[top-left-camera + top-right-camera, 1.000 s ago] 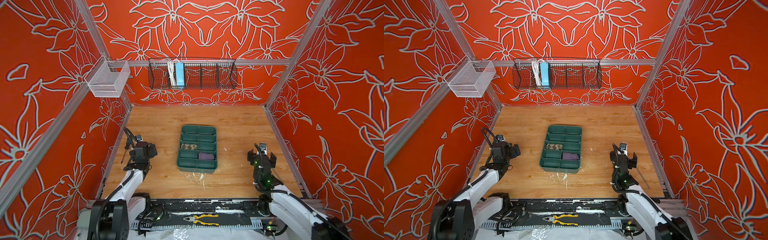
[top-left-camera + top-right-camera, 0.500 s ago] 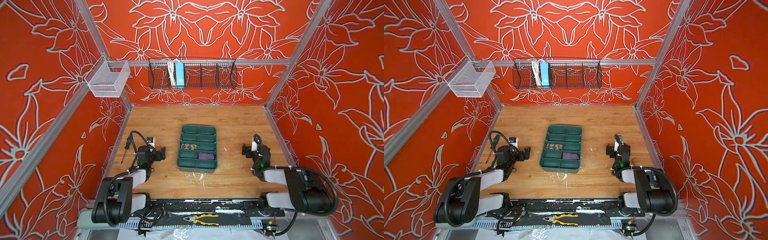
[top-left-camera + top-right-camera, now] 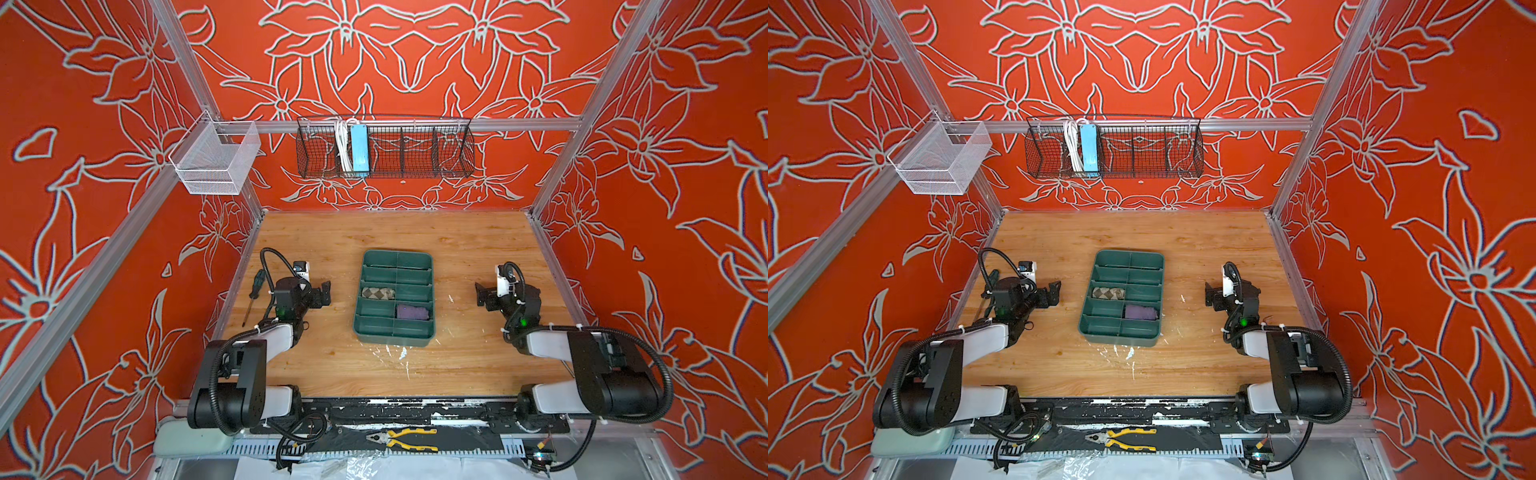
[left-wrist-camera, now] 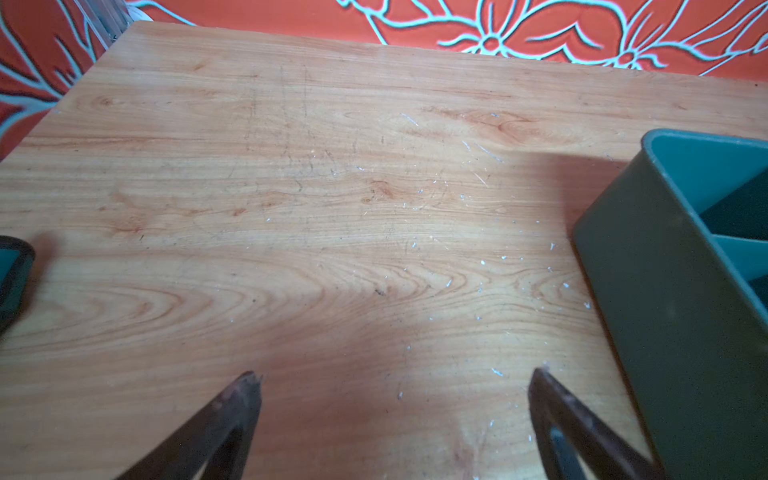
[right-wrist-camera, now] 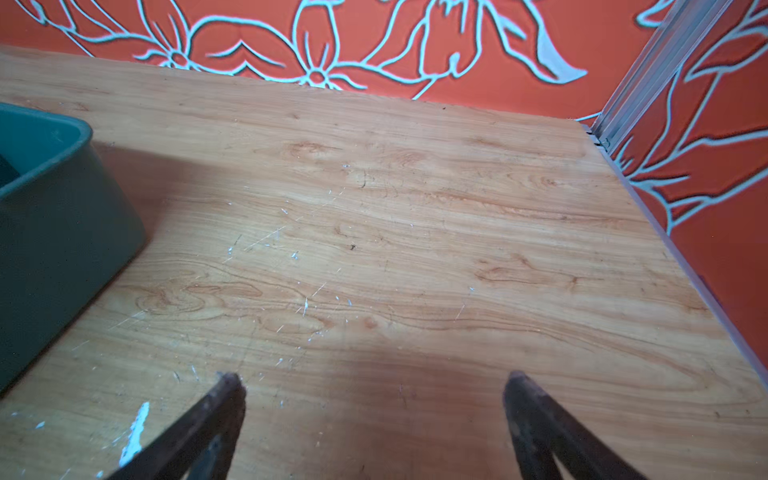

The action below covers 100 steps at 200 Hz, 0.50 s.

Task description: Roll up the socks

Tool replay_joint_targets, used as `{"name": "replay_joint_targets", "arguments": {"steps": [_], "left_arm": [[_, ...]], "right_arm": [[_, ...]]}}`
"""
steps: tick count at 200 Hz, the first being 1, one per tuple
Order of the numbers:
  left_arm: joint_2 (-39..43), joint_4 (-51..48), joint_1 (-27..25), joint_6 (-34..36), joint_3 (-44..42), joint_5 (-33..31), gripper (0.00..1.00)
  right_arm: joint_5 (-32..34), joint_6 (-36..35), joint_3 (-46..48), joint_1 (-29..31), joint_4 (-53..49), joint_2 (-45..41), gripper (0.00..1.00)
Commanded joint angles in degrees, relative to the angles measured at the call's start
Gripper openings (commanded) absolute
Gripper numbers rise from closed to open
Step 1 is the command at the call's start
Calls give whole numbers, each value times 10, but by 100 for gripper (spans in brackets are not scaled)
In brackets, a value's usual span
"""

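Green tray (image 3: 392, 338) sits mid-table with two tight bundles in it. Beige sock (image 3: 377, 293) is in a left-column cell. Purple sock (image 3: 411, 311) is in a right-column cell, one row nearer the arms.

Left gripper (image 3: 325, 294) and right gripper (image 3: 481, 294) flank the tray, apart from it and low over the board. Jaws are spread wide with nothing between them. Both wrist views show only bare wood under the tips.

Reading: rolling and stowing look done, so the task is at or near its end. Next move likely calls for no more than drawing the arms clear without knocking the tray wall.

Table (image 3: 457, 365): pale wood grain, scratched, white flecks toward the front edge. Screwdriver (image 3: 252, 297) lies along its left edge.

Room: red floral walls. Black wire basket (image 3: 415, 149) and white mesh basket (image 3: 216, 162) hang high. Pliers (image 3: 407, 438) rest on the front rail.
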<state>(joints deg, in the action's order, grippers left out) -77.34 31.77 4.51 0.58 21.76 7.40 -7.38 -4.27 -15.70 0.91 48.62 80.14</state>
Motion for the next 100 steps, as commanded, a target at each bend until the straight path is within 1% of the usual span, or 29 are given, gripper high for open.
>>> {"name": "replay_joint_targets", "arguments": {"steps": [1, 100], "left_arm": [[-1, -3, 1, -5, 4, -6, 97], [-2, -4, 1, -5, 3, -7, 97]], "right_arm": [[-11, 0, -10, -3, -8, 0, 98], [-10, 1, -12, -3, -8, 1, 98]]}}
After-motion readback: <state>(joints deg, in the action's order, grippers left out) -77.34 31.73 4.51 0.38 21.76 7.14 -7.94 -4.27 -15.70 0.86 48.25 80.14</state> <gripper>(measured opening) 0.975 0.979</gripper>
